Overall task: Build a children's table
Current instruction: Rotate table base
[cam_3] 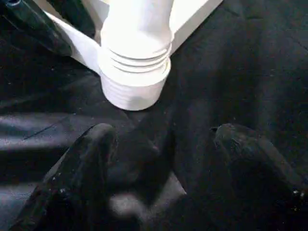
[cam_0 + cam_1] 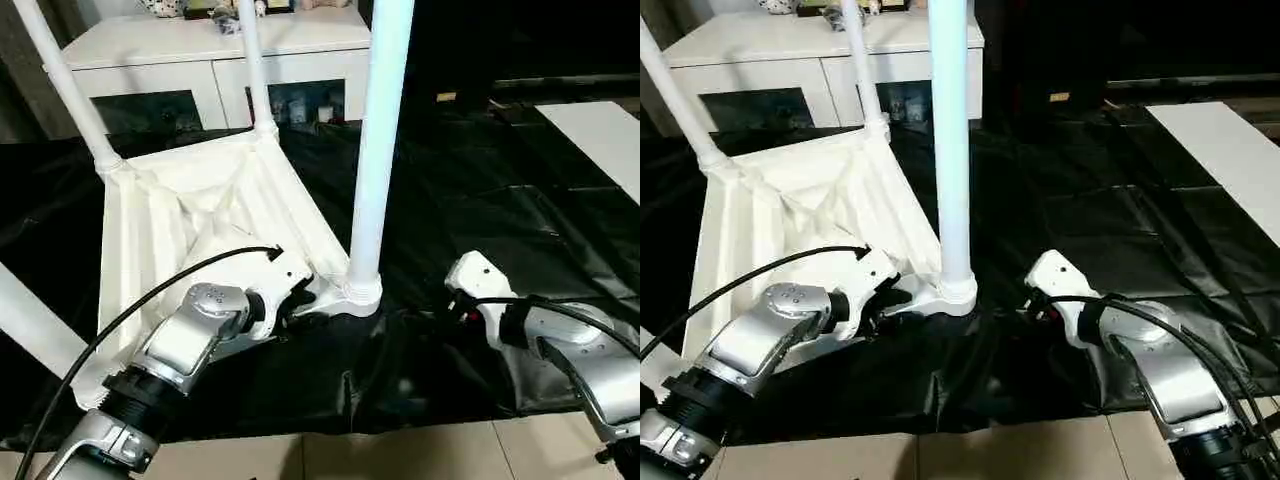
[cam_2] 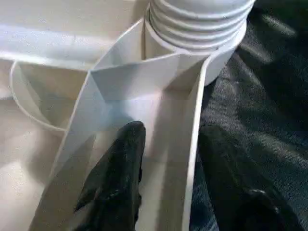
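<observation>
left hand [image 3: 168, 168]: fingers on both sides of tabletop [image 2: 180, 210] rim, grip unclear | right hand [image 1: 163, 178]: wide, holding nothing, near corner leg [image 2: 378, 150]

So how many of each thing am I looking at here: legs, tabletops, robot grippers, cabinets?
Table legs: 4, at and
Tabletop: 1, lying underside up on the black sheet
Robot grippers: 2, left gripper and right gripper
Cabinet: 1
Total: 8
</observation>
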You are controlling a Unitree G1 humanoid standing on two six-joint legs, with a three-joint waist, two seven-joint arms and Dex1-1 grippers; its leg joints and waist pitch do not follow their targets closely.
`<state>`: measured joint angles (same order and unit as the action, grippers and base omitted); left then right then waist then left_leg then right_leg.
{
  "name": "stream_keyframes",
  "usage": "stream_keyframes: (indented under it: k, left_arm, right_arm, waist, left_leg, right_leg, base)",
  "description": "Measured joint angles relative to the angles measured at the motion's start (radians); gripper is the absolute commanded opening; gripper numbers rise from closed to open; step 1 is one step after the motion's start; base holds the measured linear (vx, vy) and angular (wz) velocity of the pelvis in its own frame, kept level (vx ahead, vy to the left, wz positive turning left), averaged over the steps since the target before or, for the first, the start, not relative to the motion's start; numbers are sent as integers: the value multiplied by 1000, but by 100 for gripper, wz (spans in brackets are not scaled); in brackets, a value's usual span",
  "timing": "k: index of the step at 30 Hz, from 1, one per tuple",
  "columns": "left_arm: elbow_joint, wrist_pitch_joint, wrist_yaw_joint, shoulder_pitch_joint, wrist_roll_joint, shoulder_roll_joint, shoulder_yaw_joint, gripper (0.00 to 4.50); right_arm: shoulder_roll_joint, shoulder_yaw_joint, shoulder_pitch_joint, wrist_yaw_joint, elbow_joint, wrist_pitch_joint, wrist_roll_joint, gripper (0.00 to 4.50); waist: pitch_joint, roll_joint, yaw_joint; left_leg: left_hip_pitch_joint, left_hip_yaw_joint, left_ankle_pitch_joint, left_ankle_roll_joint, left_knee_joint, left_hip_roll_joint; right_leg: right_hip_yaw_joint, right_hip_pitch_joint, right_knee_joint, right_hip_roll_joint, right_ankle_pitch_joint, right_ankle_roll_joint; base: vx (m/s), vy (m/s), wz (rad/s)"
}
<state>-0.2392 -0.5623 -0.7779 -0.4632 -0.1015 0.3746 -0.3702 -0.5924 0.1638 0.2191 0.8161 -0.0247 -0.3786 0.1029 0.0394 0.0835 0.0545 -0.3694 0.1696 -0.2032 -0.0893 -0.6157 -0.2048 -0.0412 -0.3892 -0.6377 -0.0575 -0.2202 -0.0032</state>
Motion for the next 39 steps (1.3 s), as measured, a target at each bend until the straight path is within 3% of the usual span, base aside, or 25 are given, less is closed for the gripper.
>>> stream_keyframes:
  k: [1,10,22,26,31,34,39]
  left_arm:
    - [5,-9,-5,2,0,7,0,178]
    - [108,-86,-38,48,-9,57,3,117]
    - [77,-20,-42,49,-8,23,15,12]
    - [77,-10,-50,49,-6,18,7,2]
    - [80,1,-50,53,-1,16,7,0]
    - [80,4,-53,54,1,17,7,0]
    - [80,20,-61,55,13,19,5,0]
  right_arm:
    - [0,0,5,0,1,0,0,368]
    - [1,0,14,3,33,19,0,368]
    - [47,-2,51,24,46,41,37,368]
    - [87,-9,64,36,86,47,76,368]
    - [149,-50,117,48,154,58,139,412]
    - [150,-39,129,68,167,64,138,438]
    - [157,-14,148,55,243,101,95,446]
  waist:
    - [0,0,-2]
    - [0,0,-4]
    - [0,-1,4]
    - [0,-1,-7]
    - [-1,0,-12]
    - [-1,0,-13]
    - [0,-1,-11]
  left_leg:
    - [0,0,0,0,0,0]
    - [0,0,0,0,4,0]
    - [-1,1,1,3,4,1]
    - [-2,2,0,5,4,1]
    - [-2,2,0,5,5,1]
    - [-2,2,0,6,5,1]
    - [-2,2,0,6,5,1]
  right_leg:
    - [0,0,0,0,0,0]
    - [0,0,4,0,0,0]
    - [0,0,7,0,0,0]
    - [1,0,8,0,0,0]
    - [0,0,8,0,0,0]
    - [1,0,8,0,0,0]
    - [0,0,8,0,0,0]
  base:
    - [0,0,0]
    - [0,0,0]
    - [0,0,0]
    - [0,0,0]
    - [0,0,0]
    - [0,0,0]
    - [0,0,0]
